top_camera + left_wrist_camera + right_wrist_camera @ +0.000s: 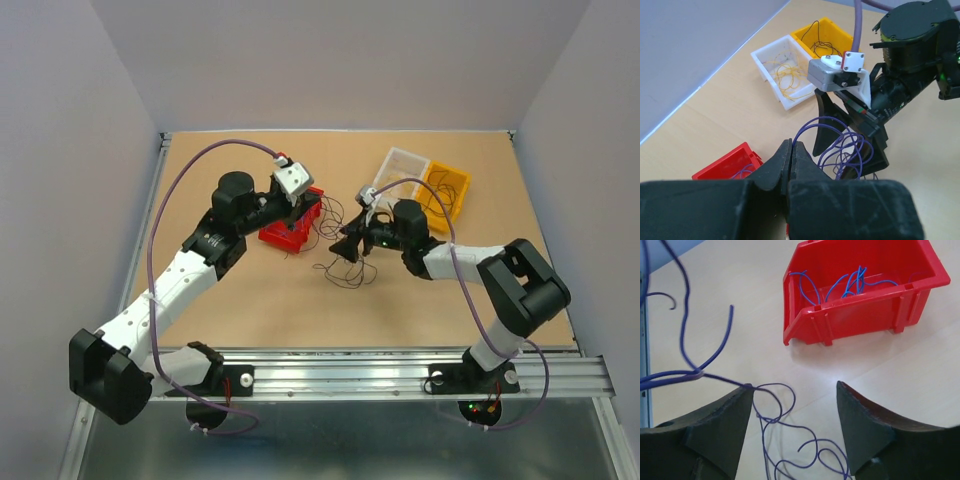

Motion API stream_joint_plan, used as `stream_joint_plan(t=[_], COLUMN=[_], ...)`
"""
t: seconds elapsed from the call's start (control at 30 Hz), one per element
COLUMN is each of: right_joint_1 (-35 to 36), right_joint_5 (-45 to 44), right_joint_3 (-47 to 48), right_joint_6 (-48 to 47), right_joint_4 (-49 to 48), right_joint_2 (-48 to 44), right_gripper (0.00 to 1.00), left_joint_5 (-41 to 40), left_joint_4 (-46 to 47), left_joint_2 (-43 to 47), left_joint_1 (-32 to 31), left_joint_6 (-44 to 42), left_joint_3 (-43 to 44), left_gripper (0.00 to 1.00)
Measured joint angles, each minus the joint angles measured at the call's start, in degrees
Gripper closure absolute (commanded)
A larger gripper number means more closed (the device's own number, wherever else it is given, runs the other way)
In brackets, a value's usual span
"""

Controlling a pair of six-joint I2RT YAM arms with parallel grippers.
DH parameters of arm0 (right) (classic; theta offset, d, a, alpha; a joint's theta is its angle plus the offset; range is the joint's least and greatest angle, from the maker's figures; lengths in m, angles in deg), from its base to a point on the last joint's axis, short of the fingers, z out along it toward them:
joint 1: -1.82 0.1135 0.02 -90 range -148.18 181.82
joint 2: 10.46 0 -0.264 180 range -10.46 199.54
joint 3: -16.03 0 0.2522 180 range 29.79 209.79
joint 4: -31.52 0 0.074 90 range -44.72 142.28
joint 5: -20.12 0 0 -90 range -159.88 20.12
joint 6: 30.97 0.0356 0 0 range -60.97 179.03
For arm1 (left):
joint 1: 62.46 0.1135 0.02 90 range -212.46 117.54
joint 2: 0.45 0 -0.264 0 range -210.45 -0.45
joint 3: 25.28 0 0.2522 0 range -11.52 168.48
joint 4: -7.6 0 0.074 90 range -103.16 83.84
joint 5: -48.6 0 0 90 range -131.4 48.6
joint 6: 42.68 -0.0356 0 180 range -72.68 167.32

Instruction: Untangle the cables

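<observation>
The left gripper point(791, 149) is pinching shut on a purple strand of the cables point(847, 150), probably to draw it toward the red bin point(855, 315) — the right gripper point(795, 405) is hovering open over the clump, one strand snagging against its finger point(735, 410) — white bin point(762, 55) and yellow bin point(835, 30) sitting beyond

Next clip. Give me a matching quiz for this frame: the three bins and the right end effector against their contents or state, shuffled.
Things:
1. red bin
2. white bin
3. yellow bin
4. right end effector

States:
A. open, above purple wires
B. dark wires inside
C. blue wires inside
D. yellow wires inside

Pairs: 1-C, 2-D, 3-B, 4-A
</observation>
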State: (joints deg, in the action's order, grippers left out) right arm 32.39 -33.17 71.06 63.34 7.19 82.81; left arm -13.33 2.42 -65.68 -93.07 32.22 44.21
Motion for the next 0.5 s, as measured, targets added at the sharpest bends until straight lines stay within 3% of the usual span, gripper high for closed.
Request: stream_joint_plan(t=[0.03, 0.13, 0.3, 0.5], right_joint_1=[0.04, 0.17, 0.17, 0.15], right_joint_5=[0.22, 1.01, -0.46, -10.25], right_joint_3=[0.61, 1.95, 2.23, -3.61], right_joint_6=[0.15, 1.44, 3.13, 5.9], right_joint_4=[-0.76, -3.02, -4.22, -4.63], right_joint_2=[1.22, 3.74, 3.63, -9.44], right_gripper=[0.6, 0.99, 0.99, 0.99], left_joint_5=[0.0, 0.0, -3.43, -8.11], left_joint_4=[0.0, 0.02, 0.61, 7.52], left_joint_2=[0.0, 0.17, 1.03, 5.07], left_joint_1=[0.07, 0.74, 3.67, 19.15], left_joint_6=[0.07, 0.48, 2.75, 13.9], left_joint_3=[-0.02, -0.02, -0.07, -4.57], left_gripper=[1.0, 1.0, 1.0, 1.0])
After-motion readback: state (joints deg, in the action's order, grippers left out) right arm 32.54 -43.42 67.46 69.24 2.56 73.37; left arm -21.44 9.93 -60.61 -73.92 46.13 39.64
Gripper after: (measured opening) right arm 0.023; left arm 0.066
